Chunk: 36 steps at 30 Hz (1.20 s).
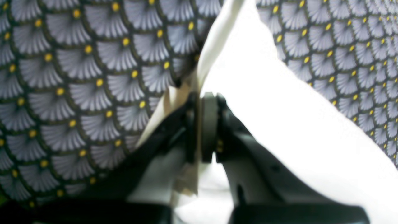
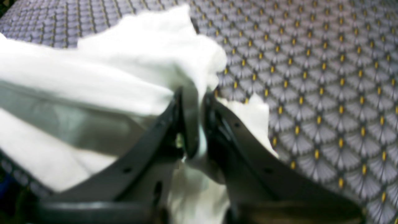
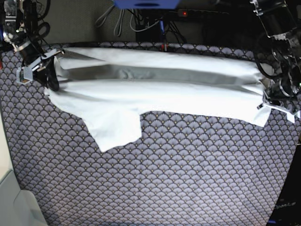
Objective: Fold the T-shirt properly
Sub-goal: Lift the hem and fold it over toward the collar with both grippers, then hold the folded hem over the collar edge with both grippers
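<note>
Two arms reached down at opposite ends of the T-shirt point(image 3: 155, 87). The left tool point(image 1: 199, 124) was clamped on one end's edge, the right tool point(image 2: 194, 121) on the other's. The shirt stretched across the far part of the fan-patterned worktop point(image 3: 178, 174), one sleeve hanging toward the near side.

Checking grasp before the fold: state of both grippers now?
Left gripper: shut on the T-shirt.
Right gripper: shut on the T-shirt's other end.

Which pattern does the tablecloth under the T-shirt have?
The tablecloth has grey fan-shaped scales with yellow dots on a dark ground, clearest in the left wrist view.
</note>
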Motion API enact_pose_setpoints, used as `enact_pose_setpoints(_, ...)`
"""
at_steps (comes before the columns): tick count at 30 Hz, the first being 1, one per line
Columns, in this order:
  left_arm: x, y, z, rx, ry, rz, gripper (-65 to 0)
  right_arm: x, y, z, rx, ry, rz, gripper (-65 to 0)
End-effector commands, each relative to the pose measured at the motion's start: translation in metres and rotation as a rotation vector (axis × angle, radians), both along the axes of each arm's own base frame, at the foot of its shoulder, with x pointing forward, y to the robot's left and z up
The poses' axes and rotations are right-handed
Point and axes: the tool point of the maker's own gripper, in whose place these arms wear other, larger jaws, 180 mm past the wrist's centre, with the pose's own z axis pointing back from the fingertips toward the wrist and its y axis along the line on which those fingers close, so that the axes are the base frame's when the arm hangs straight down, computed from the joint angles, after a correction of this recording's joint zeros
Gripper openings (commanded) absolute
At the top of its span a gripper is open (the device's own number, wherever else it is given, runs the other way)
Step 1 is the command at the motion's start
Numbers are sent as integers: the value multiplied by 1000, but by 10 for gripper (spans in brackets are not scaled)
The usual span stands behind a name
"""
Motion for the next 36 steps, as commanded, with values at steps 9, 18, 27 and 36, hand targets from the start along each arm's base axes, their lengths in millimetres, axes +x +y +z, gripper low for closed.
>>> enact_pose_setpoints(9, 10, 2, 11, 38, -27, -24, -615, -14, -6, 1, 4, 9, -12, -650)
enact_pose_setpoints(18, -5, -14, -1, -9, 40, -45, -507, -21, -8, -2, 0, 26, -13, -650)
enact_pose_setpoints(27, -9, -17, 21, 51, -7, -84, -507, -20, -7, -3, 3, 25, -12, -650)
enact_pose_setpoints(36, -30, -17, 4, 46, 54, -83, -519, -19, -7, -2, 2, 22, -13, -650)
